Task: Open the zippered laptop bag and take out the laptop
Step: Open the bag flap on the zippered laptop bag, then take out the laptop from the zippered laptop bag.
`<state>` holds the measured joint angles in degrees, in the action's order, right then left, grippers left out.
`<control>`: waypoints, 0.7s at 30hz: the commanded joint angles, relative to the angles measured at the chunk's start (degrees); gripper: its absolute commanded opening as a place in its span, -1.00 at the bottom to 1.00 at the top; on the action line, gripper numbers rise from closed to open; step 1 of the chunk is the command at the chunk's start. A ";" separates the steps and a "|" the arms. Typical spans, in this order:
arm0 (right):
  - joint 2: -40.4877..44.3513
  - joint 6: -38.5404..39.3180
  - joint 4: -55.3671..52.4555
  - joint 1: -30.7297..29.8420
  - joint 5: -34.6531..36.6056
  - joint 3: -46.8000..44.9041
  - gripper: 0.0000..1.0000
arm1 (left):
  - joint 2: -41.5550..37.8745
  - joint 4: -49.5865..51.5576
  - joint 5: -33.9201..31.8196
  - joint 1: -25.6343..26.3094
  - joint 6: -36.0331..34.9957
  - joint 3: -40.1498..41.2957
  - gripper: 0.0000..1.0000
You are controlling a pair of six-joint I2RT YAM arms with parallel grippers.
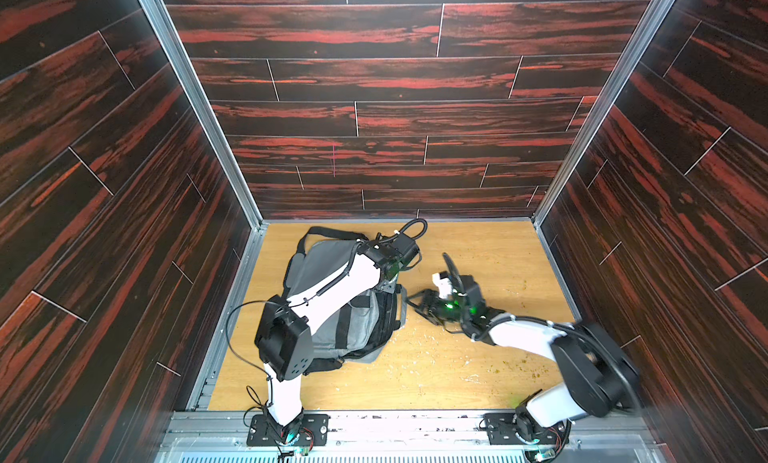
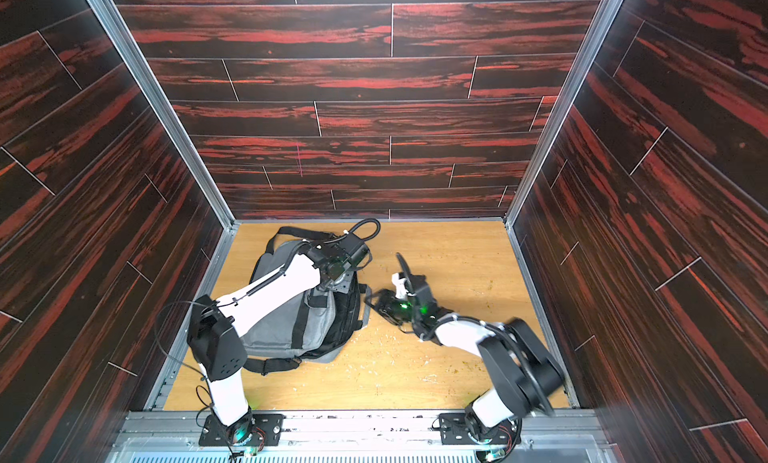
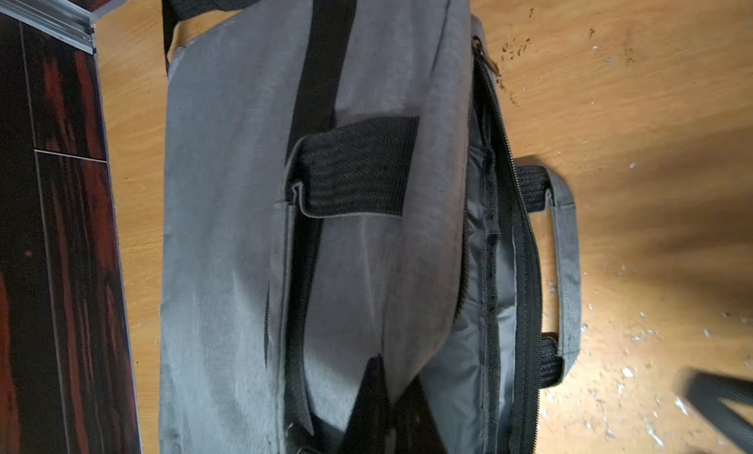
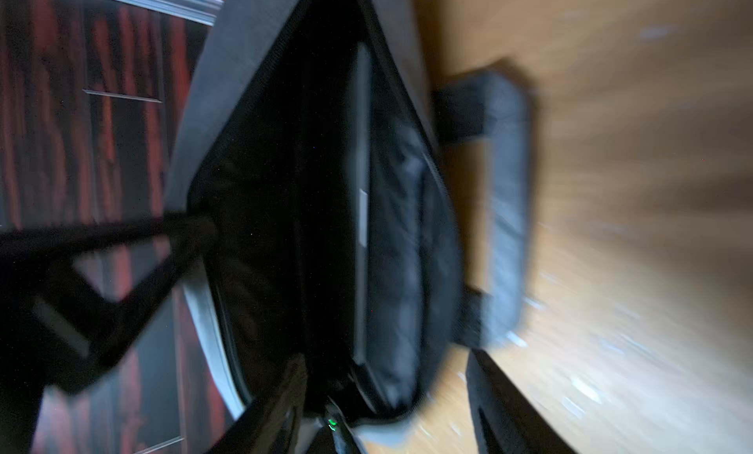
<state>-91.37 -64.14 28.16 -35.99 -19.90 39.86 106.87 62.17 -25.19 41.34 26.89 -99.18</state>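
The zippered laptop bag [image 1: 324, 269] [image 2: 291, 328] lies flat on the left half of the wooden table, unzipped, with its mouth facing right. My left gripper [image 1: 390, 284] [image 3: 395, 368] is shut on the edge of the bag's upper flap [image 3: 366, 289], holding it off the lower side. The open zipper [image 3: 525, 248] runs along the lower lip. My right gripper [image 1: 417, 305] [image 4: 387, 356] is open just right of the mouth, level with it. Inside the dark mouth, the laptop [image 4: 362, 211] shows only as a thin pale grey edge.
The bag's lower handle [image 3: 568, 268] lies on the table [image 1: 478, 357] beside the mouth. Its black shoulder strap [image 2: 274, 363] trails past the near and far ends. Crumbs speckle the wood. Dark panelled walls [image 1: 124, 190] with metal posts close in three sides.
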 commanded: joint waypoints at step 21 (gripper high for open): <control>-29.12 -13.80 14.75 -11.54 3.43 19.28 0.34 | -2.54 2.04 3.36 -1.90 -1.58 -5.59 -1.00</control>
<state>-116.79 -76.29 40.88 -46.96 -16.51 56.73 106.76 64.40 -21.15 39.44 25.41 -102.54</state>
